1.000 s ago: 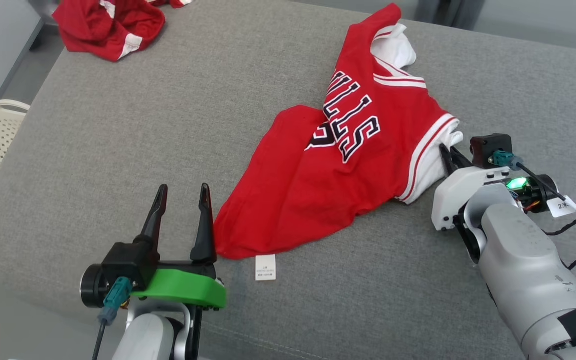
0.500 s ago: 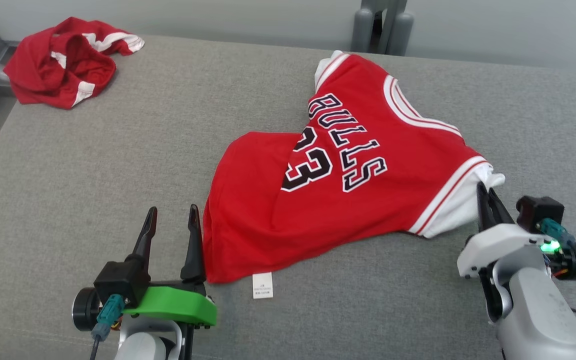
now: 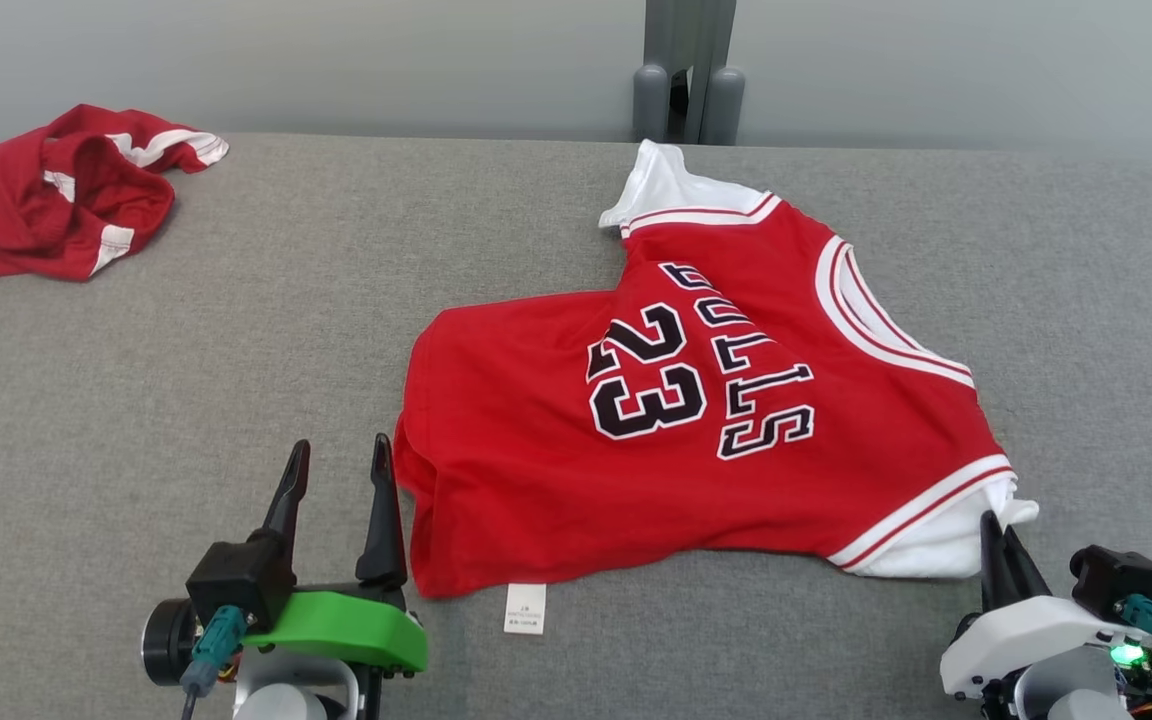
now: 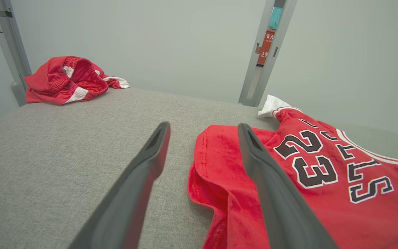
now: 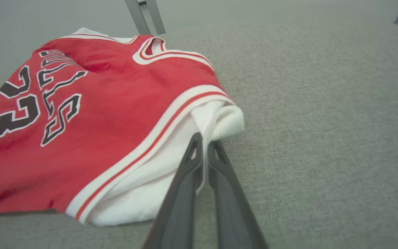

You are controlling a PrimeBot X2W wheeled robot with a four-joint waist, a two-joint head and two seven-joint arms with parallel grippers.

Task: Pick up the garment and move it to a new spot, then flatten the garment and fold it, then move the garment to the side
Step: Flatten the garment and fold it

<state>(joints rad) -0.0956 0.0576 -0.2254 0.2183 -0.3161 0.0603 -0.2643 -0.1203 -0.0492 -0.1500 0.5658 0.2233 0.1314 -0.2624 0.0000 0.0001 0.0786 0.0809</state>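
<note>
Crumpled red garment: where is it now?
The crumpled red garment lies at the far left corner of the grey surface in the head view, well apart from the jersey.

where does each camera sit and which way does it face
Head view: on the head, facing forward and down at the grey table and red jersey; left hand lower left, right hand lower right.
Left wrist view: low, along the open left hand's fingers toward the jersey's hem.
Right wrist view: low, along the shut right hand's fingers pinching the white sleeve.
Shared: head and left wrist views both show the crumpled red garment far left.
</note>
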